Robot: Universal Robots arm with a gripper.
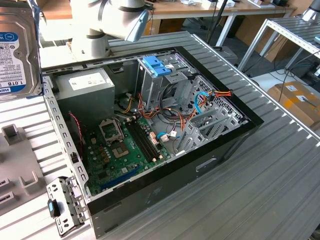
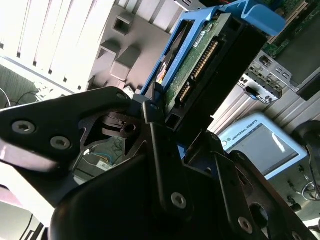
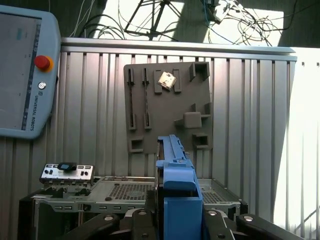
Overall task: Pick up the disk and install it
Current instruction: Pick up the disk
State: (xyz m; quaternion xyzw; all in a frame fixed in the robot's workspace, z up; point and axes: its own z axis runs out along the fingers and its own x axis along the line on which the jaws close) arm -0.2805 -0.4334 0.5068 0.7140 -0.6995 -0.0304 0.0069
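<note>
My bench is a ribbed grey metal table [image 1: 280, 165], sunlit in patches. Beyond it I see wooden desks [image 1: 200, 7], a second ribbed metal table [image 1: 295, 35] and a cardboard box [image 1: 297, 102] on the floor [image 1: 262, 77].

Disk [image 2: 210, 75], dark hard drive in bright blue rails, green circuit board and connector pins exposed, held tilted on edge, label side at the exterior view's upper left [image 1: 15, 50], blue rail end-on in the first wrist view [image 3: 177, 200]

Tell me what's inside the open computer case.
Inside the computer case: a green motherboard, a grey power supply, a metal drive cage topped by a blue bracket, and orange cables. The cage walls cover its bays. The disk is clamped in the gripper, not installed.
</note>
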